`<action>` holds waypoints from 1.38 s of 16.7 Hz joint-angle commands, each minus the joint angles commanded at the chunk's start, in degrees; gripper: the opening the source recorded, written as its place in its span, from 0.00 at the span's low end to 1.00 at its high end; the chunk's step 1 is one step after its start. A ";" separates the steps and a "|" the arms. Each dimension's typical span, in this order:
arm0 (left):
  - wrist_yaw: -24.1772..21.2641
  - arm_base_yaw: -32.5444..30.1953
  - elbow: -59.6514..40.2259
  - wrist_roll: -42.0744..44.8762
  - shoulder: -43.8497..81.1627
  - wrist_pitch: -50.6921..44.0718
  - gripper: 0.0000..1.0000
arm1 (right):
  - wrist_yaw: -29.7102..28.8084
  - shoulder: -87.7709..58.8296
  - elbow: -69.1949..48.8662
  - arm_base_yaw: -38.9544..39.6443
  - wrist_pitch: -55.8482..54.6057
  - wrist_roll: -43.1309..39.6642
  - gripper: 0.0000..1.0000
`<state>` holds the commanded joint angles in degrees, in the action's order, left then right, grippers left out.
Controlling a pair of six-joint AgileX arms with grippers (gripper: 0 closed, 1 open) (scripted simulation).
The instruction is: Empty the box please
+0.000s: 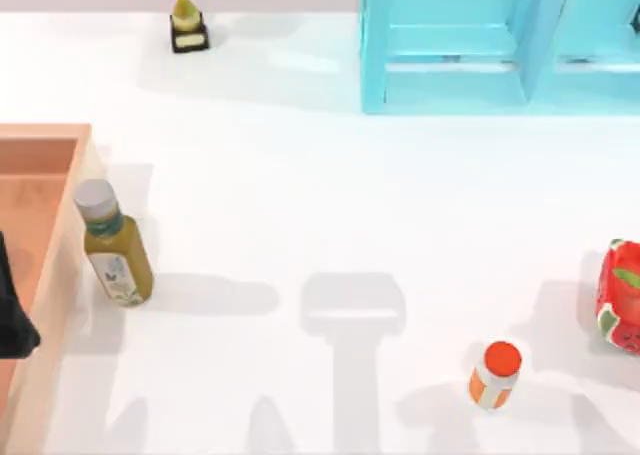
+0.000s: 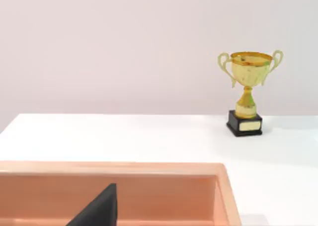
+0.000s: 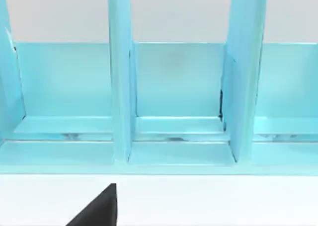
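Your box (image 1: pixel 40 140) sits at the left edge of the tabletop (image 1: pixel 320 215), open top up, and the stretch of salmon floor on show holds nothing you could name. The left tool (image 1: pixel 15 315) hangs as a dark shape over the box's inside, a likely sign it is there to reach in; you cannot tell from here whether its fingers are spread or pressed together. A green bottle (image 1: pixel 112 245) with a grey cap stands upright just outside the box's right wall, near enough to have plausibly come out of it. Well apart, toward the right, an orange-capped bottle (image 1: pixel 494 373) stands alone and a red carton (image 1: pixel 620 297) sits at the right edge. At the back stand a gold trophy (image 1: pixel 185 15) and a turquoise shelf (image 1: pixel 480 45). Your right wrist camera faces that shelf, its arm apparently parked, and the state of the right tool (image 3: pixel 99 208) cannot be told.
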<state>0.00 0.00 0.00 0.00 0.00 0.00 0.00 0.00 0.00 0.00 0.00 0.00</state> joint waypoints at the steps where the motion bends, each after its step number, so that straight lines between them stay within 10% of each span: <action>1: 0.00 0.00 0.00 0.00 0.00 0.00 1.00 | 0.00 0.00 0.00 0.00 0.00 0.00 1.00; 8: 0.21 3.50 -12.24 4.03 12.86 -11.70 1.00 | 0.00 0.00 0.00 0.00 0.00 0.00 1.00; 23: 0.21 18.78 -65.50 19.86 85.97 -64.87 1.00 | 0.00 0.00 0.00 0.00 0.00 0.00 1.00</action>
<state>0.21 18.78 -65.50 19.86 85.97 -64.87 0.00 0.00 0.00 0.00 0.00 0.00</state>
